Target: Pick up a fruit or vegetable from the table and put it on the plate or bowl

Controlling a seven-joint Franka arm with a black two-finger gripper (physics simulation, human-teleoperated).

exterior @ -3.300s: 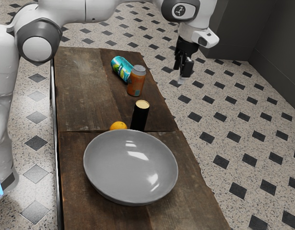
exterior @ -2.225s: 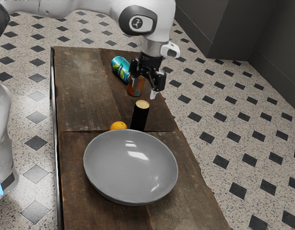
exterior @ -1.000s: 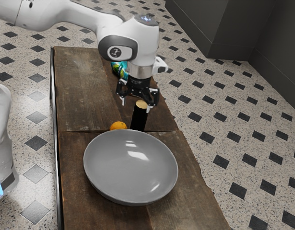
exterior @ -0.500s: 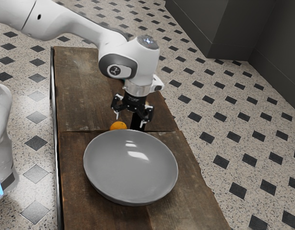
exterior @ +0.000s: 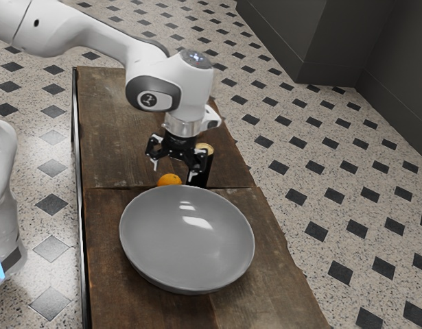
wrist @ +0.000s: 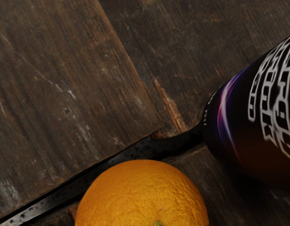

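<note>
The claw (exterior: pixel 174 160) has swung in from beyond the table (exterior: pixel 114 130) edge, passed the upright dark can (exterior: pixel 201 169) and dropped to hover just above the orange (exterior: pixel 169 179), jaws wide apart with nothing between them. The orange sits on the table directly under the claw, the can close beside one jaw and the grey bowl (exterior: pixel 190 240) just past the fruit. I judge the approach nearly done: what remains is a short descent and a squeeze, minding the can
</note>
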